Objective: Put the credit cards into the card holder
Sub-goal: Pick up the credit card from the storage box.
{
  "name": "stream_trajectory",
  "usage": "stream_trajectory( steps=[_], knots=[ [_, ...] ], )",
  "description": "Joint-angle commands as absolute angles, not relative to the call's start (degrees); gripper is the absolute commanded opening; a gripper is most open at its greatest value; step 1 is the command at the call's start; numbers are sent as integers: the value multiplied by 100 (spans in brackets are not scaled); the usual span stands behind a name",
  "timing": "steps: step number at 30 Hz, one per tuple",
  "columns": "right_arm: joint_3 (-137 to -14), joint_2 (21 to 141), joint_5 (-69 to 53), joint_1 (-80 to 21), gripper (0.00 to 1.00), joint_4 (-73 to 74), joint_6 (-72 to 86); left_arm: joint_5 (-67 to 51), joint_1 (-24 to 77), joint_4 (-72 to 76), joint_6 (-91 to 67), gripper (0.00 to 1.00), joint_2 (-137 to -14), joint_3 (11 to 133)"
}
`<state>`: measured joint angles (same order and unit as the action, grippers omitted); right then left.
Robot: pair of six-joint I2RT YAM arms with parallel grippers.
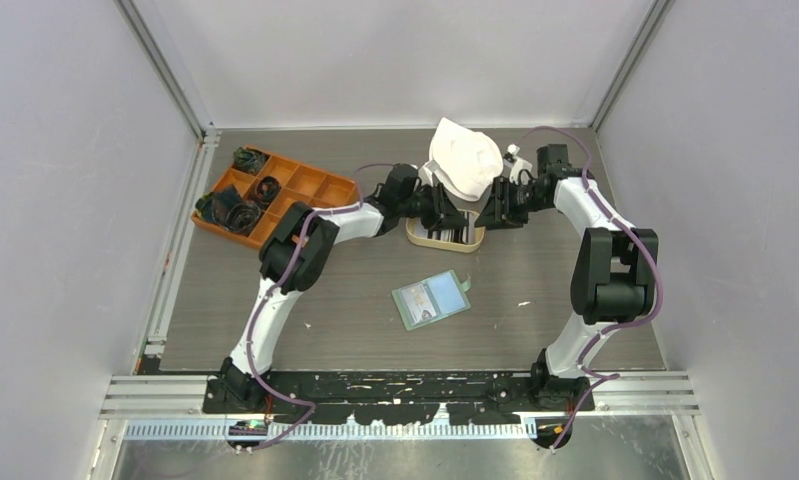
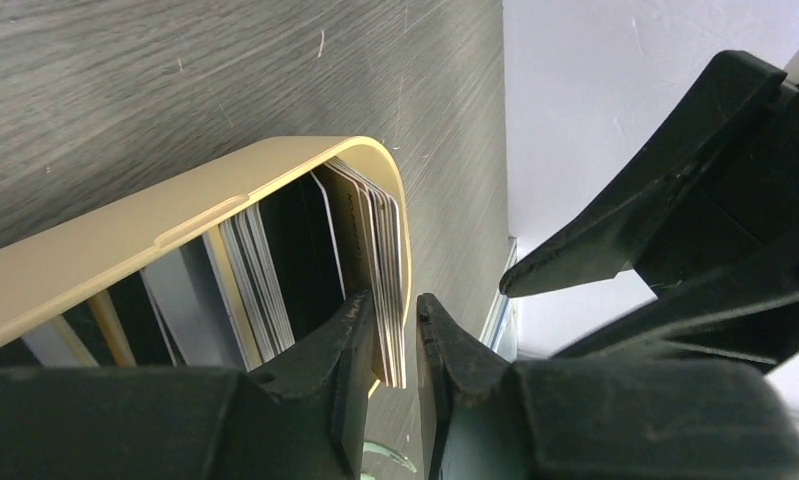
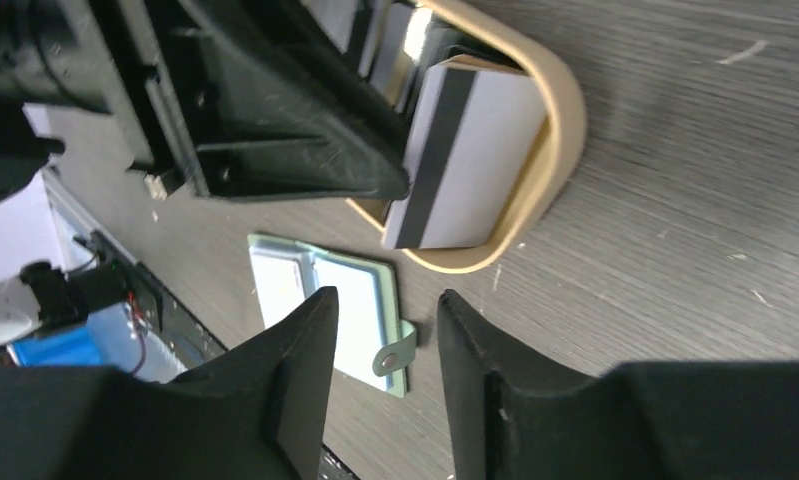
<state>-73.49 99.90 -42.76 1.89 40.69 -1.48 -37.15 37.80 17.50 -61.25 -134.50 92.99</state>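
The credit cards (image 2: 380, 240) stand on edge in an oval tan tray (image 2: 175, 235). My left gripper (image 2: 390, 305) reaches into the tray's end, jaws narrow around the last few cards; a thin gap shows beside one finger. In the top view it (image 1: 453, 218) is over the tray (image 1: 420, 238). My right gripper (image 3: 385, 300) is open and empty just beside the tray, also in the top view (image 1: 487, 216). A white card with a black stripe (image 3: 470, 160) leans at the tray's end. The sage-green card holder (image 1: 431, 300) lies open on the table, also in the right wrist view (image 3: 275, 280).
An orange compartment box (image 1: 315, 185) with dark cord bundles (image 1: 237, 210) sits at the back left. A white cap (image 1: 465, 158) lies behind the tray between the arms. Both arms crowd together over the tray. Grey walls enclose the table.
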Motion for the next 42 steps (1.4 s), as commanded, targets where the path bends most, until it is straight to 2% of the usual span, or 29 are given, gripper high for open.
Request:
stream_trajectory(
  steps=[1, 5, 14, 22, 27, 33, 42],
  knots=[
    [-7295, 9839, -3549, 202, 43, 3531, 391, -3756, 3876, 1689, -6016, 24, -13572, 9639],
    [-7345, 9998, -3385, 202, 38, 3545, 476, -3657, 3908, 1439, -5862, 28, -13629, 9796],
    [-7346, 10009, -3428, 202, 38, 3551, 460, -3075, 4037, 84, -5119, 39, -13610, 10229],
    [-7363, 9999, -3487, 256, 38, 3577, 442, -2965, 4125, -655, -5097, 40, -13784, 10823],
    [-7374, 9984, -3545, 311, 38, 3594, 438, -2814, 4185, -919, -5115, 31, -13900, 11043],
    [-7367, 9973, -3632, 350, 38, 3612, 431, -2769, 4157, -859, -5073, 1, -13780, 11004],
    [-7365, 9971, -3739, 369, 38, 3621, 430, -3267, 3726, 378, -5422, 0, -13173, 9917]
  ],
)
